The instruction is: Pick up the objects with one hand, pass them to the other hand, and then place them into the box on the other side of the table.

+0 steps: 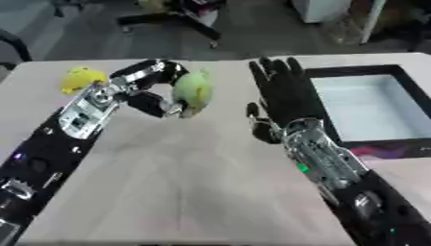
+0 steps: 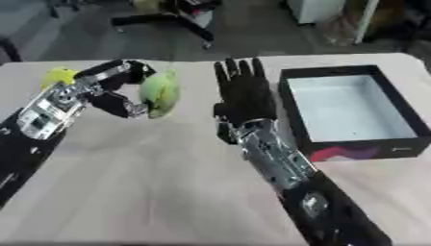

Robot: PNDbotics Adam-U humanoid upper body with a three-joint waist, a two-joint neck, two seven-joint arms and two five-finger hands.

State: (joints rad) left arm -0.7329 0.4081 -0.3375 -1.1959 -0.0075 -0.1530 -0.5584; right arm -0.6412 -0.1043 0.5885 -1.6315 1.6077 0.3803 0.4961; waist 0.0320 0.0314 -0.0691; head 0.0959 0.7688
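Your left hand [image 1: 147, 91] has its fingers and thumb curled round a green object [image 1: 194, 91], rounded and pale yellow-green, carried above the table [image 1: 194, 182] and well to the left of the box [image 2: 404, 120]. Its surface looks matte, perhaps plush; what it is made of cannot be made out.

Your right hand [image 2: 244, 96] stands between the green object and the box, just beside the box's left wall. Fingers straight and upright, palm empty, nothing held.

A second yellow object [image 1: 82, 79] lies on the table further from the box, beyond your left hand.

Judgement on handling: the green object looks light and probably soft, so it may squash or shift in the grasp rather than slip out. Your left fingers wrap its left side and underside; the side facing the box is bare. Take it there with the right hand, across the widest part. Close the right fingers round it before the left lets go. Nothing about it looks fragile.

The box interior is pale, with nothing seen inside it.
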